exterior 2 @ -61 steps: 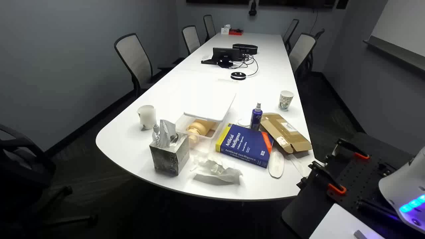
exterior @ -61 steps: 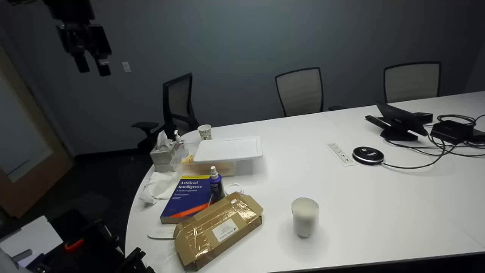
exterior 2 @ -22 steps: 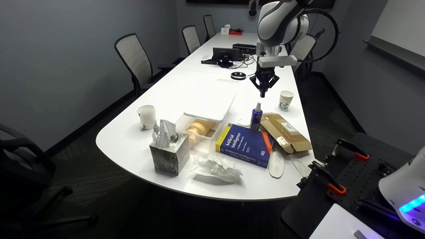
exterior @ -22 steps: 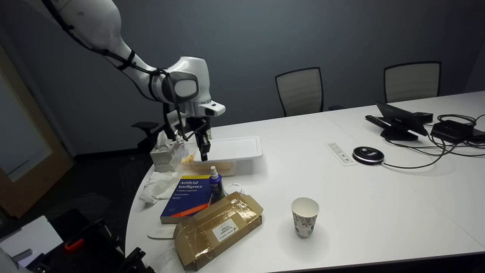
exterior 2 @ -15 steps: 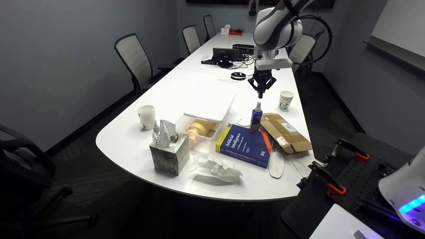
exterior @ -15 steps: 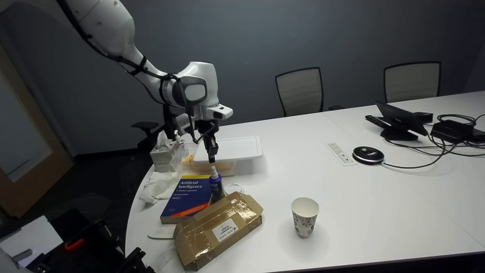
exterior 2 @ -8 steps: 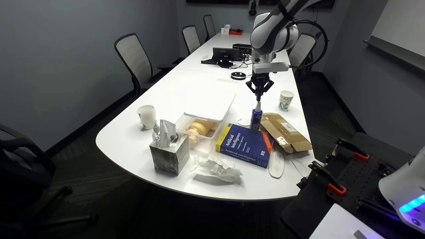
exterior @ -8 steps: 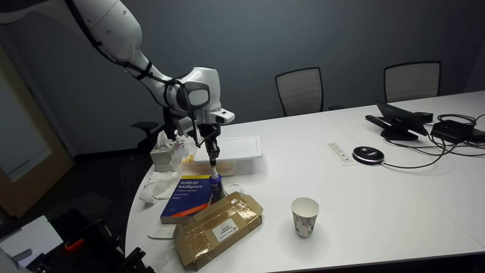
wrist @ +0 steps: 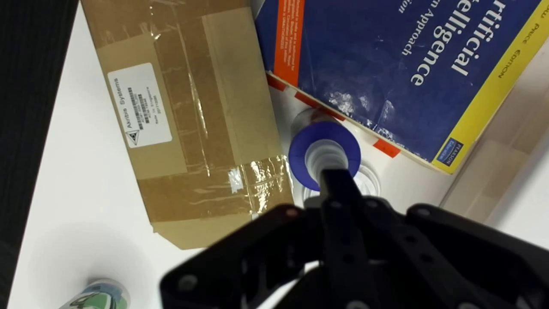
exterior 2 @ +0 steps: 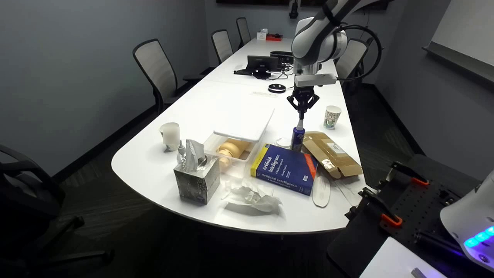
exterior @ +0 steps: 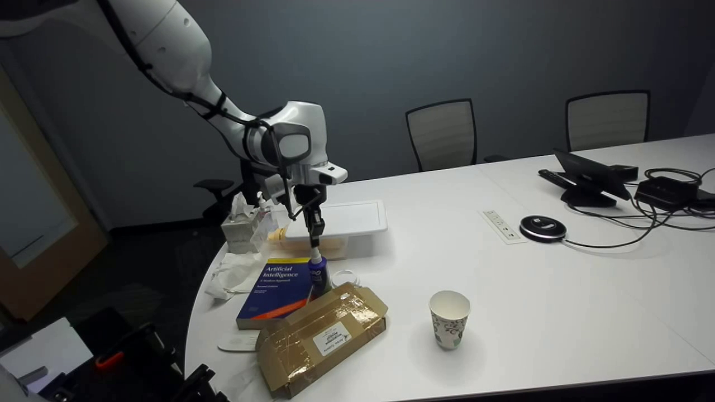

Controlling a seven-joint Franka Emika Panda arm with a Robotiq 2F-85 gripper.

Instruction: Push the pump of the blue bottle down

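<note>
The blue bottle (exterior: 319, 276) stands upright, slim and purple-blue, between the book and the cardboard box; both exterior views show it. Its white pump (exterior 2: 300, 125) points straight up. My gripper (exterior: 314, 241) is directly above, pointing down, with its fingers together and nothing between them. In both exterior views the fingertips meet the pump's top. The wrist view shows the black fingertips (wrist: 341, 182) overlapping the ribbed white pump (wrist: 324, 154), and the bottle's blue shoulder (wrist: 299, 156) rings it. The very top of the pump is hidden by the fingertips, so how far it is pressed I cannot tell.
A blue book (exterior 2: 287, 166) lies against one side of the bottle, an opened cardboard box (exterior: 324, 338) on another. A paper cup (exterior: 449, 318), a lidded plastic container (exterior 2: 231, 158), a tissue box (exterior 2: 197, 179) and crumpled paper (exterior 2: 254, 199) share the table. A white ring (exterior: 345, 277) lies beside the bottle.
From high up with its fingers apart, my gripper has shut and come down over the bottle. In the last half second it has sunk slightly onto the pump. The bottle has kept its place.
</note>
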